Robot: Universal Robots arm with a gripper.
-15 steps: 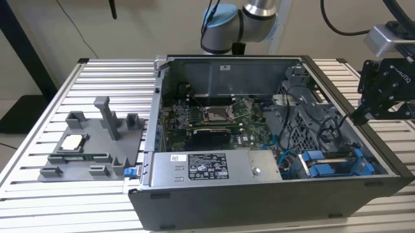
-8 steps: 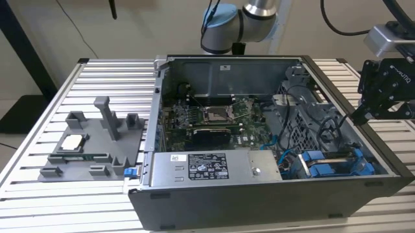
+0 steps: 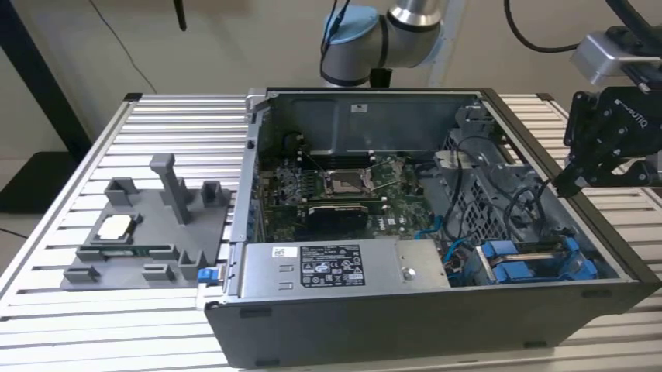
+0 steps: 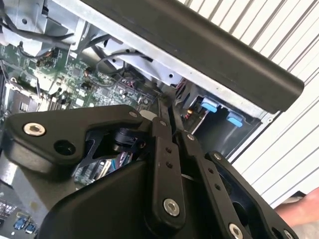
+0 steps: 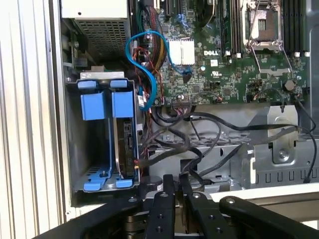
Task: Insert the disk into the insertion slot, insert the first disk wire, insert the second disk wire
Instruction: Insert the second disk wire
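The insertion slot [image 3: 529, 262] is a grey bay with blue rails at the near corner of the open computer case, on the exterior view's right. In the first wrist view the insertion slot [image 5: 105, 142] has two blue tabs. A dark flat part stands edge-on in one half of it, likely the disk [image 5: 125, 144]; its label is hidden. Black wires [image 5: 192, 142] and a blue cable [image 5: 149, 74] lie loose beside the bay. My gripper [image 3: 567, 184] hangs above the case's wall on the exterior view's right. In both wrist views the gripper [image 5: 175, 180] [image 4: 167, 113] is shut, with a black wire between the fingers.
A grey power-supply box [image 3: 331, 267] with a white sticker fills the case's near side, next to the motherboard [image 3: 342, 194]. A perforated cage [image 5: 99, 37] sits beside the bay. A grey fixture tray [image 3: 145, 232] rests on the slatted table [image 3: 62, 310] at the exterior view's left.
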